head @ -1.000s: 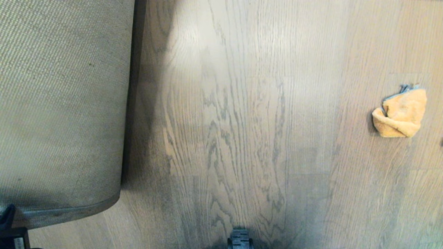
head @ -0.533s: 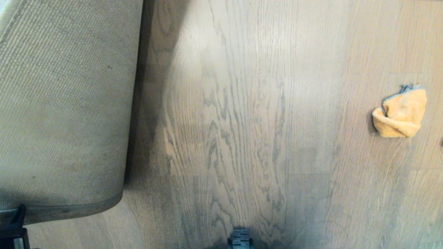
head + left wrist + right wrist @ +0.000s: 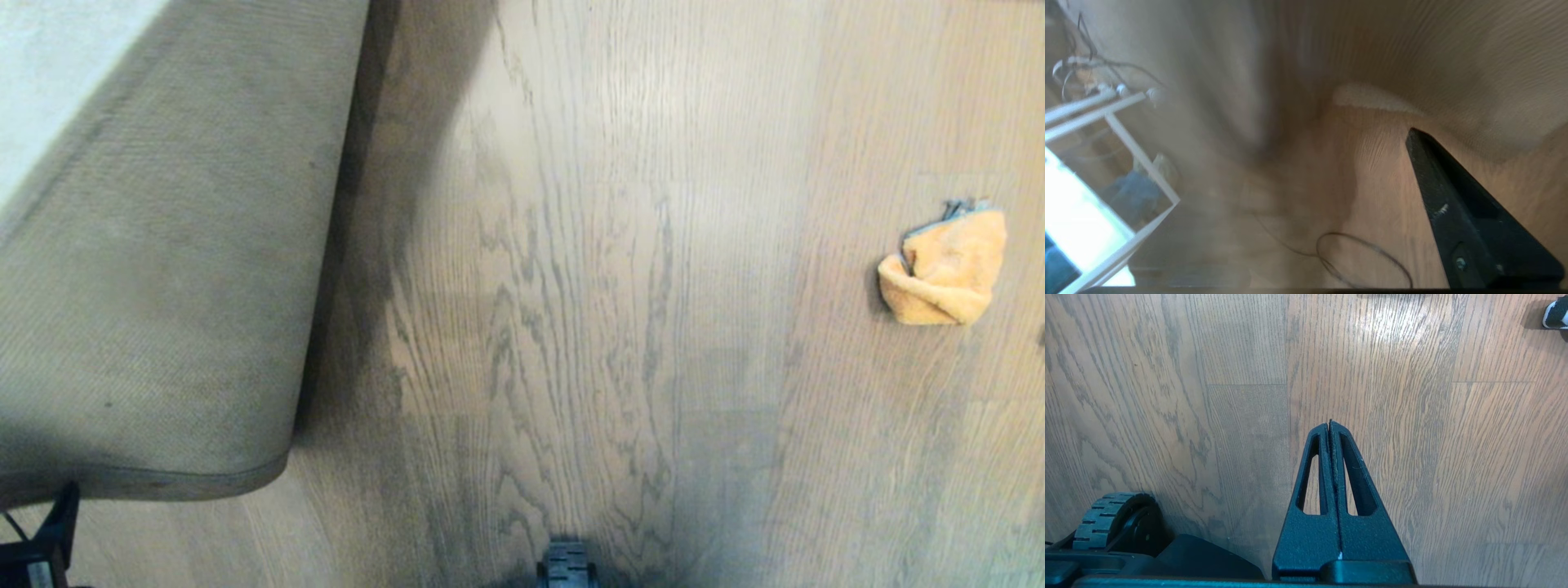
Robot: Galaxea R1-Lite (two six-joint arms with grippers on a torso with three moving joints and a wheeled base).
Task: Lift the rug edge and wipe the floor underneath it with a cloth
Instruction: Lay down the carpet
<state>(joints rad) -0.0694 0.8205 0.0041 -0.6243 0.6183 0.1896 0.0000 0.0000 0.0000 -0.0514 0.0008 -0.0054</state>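
The rug edge (image 3: pixel 322 245), its beige woven backing showing, is running lengthwise away from the robot along the left side of the floor (image 3: pixel 571 286). The orange cloth (image 3: pixel 943 269) is lying crumpled well apart on the floor's right side. The left gripper (image 3: pixel 1453 196) is showing one black finger clear of the rug, gripping nothing, while the right gripper (image 3: pixel 1330 428) is hanging above bare floor, fingers pressed together and empty.

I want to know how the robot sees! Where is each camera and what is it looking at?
Head: up high, looking down at the floor, rug edge, cloth; left gripper peeks in.
Left wrist: behind the left gripper, facing the rug's backing; one finger shows.
Right wrist: facing bare floor; shut right gripper, a wheel.
All share the floor.
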